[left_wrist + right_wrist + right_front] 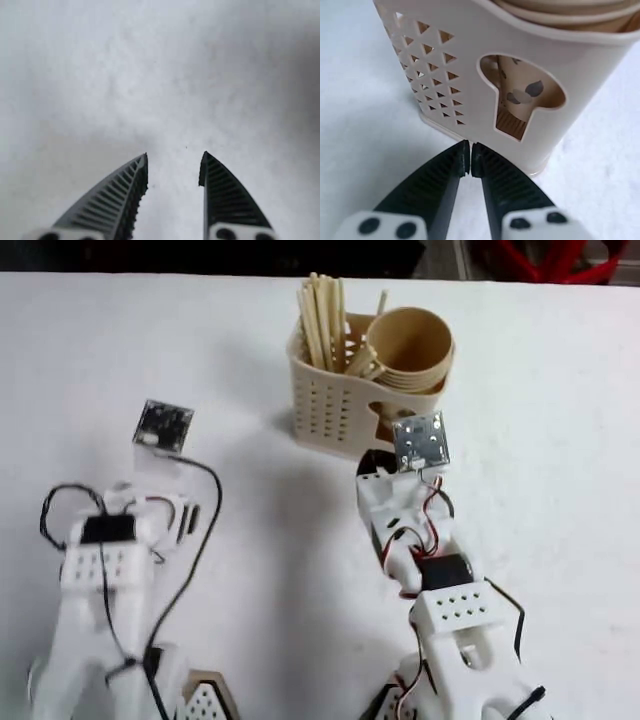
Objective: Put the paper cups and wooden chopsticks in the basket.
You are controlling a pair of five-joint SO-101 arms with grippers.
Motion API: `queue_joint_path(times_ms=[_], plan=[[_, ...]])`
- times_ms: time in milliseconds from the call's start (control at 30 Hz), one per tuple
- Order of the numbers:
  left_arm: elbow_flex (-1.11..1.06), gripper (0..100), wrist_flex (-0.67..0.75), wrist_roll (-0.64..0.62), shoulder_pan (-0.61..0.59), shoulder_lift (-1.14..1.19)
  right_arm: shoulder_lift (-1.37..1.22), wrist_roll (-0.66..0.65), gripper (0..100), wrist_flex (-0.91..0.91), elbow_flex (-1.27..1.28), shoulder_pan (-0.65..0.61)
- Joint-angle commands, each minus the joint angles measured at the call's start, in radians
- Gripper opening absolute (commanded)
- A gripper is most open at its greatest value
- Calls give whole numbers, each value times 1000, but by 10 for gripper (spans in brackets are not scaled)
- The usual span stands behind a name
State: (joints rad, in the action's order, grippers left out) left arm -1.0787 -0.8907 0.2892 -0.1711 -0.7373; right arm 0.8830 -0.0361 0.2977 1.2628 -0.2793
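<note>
Paper cups sit nested in a stack inside the basket at the far middle of the table, and the chopsticks stand upright in a bundle in its left part, so the job looks all but done. The cups are likely light and thin-walled, easy to crush, and best pinched gently at the rim. The chopsticks look stiff, slim and smooth, apt to roll or slip, so a hold near the middle would suit. The right gripper is clenched on nothing, its tips just in front of the basket's near wall. The left gripper is parted and empty over bare table, well to the left. The tabletop is plain, white and matte. Beyond its far edge lie a dark strip and a red object.
</note>
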Motion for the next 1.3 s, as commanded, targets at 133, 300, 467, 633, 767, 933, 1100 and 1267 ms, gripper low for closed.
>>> queue_joint_path(times_ms=[133,300,467,633,767,933,1100,1267], plan=[[-247,177,141,-48,-7,-430,33,-14,19,-22,-12,7],[-358,177,140,-48,-12,-610,36,-14,19,-19,-12,8],[-471,177,140,-48,-12,-783,136,-14,18,30,-6,10],[-572,177,132,-48,-13,-975,372,-12,18,160,-3,59],[-609,177,91,-48,-13,-1093,579,-12,18,285,-3,85],[-608,177,71,-48,-12,-1086,806,-14,20,486,25,110],[-614,177,54,-48,-8,-1084,920,-5,19,601,120,107],[-614,179,-64,-41,-8,-1084,918,-12,19,708,146,159]])
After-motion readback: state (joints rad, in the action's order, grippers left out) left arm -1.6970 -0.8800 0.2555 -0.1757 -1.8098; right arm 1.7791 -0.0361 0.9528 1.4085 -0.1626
